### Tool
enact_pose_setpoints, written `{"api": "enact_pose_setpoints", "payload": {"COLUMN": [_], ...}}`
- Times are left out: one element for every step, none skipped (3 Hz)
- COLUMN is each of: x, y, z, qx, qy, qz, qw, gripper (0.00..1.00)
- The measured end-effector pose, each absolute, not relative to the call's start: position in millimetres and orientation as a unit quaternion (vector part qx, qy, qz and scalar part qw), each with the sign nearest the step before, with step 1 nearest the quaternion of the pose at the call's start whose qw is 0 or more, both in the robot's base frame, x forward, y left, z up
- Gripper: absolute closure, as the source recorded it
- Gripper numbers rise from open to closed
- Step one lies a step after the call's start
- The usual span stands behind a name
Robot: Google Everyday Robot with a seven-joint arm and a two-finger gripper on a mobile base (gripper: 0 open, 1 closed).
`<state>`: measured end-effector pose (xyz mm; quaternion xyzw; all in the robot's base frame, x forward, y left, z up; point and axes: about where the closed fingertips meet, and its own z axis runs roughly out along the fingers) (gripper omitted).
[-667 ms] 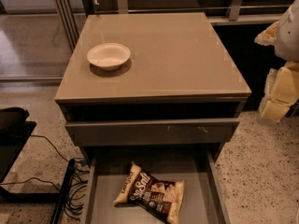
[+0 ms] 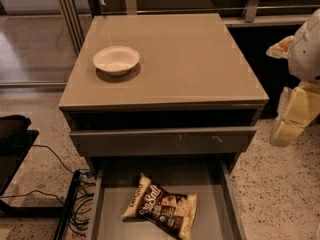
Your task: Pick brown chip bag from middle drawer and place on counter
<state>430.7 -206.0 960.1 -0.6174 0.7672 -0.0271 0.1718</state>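
Observation:
The brown chip bag (image 2: pixel 161 210) lies flat in the open middle drawer (image 2: pixel 107 209), near its centre, with its white "Sea Salt" lettering facing up. The glossy taupe counter (image 2: pixel 190 64) is the top of the cabinet above it. My gripper (image 2: pixel 288 128) hangs at the right edge of the view, beside the cabinet's right front corner. It is well clear of the bag and higher than the scratched drawer front. My white arm (image 2: pixel 307 46) shows above it.
A white bowl (image 2: pixel 116 60) stands on the counter's left side. A drawer front with small white scratches (image 2: pixel 165 141) sits above the open drawer. Black cables and a dark frame (image 2: pixel 75 206) lie on the speckled floor to the left.
The gripper has dropped slightly at the right edge. The bag, bowl and drawers have not moved.

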Motion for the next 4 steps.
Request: {"api": "enact_pose_setpoints", "payload": {"x": [415.7, 405.6, 406.8, 406.8], "y": [-191.2, -186.6, -190.3, -190.3], "z": [916.6, 849.6, 787.6, 787.7], "qx": [-0.635, -0.645, -0.641, -0.641], "qy": [0.750, 0.740, 0.743, 0.743], "qz": [-0.006, 0.013, 0.021, 0.021], "qw": [0.184, 0.189, 0.189, 0.189], "gripper": [0.00, 0.00, 0.00, 0.00]}}
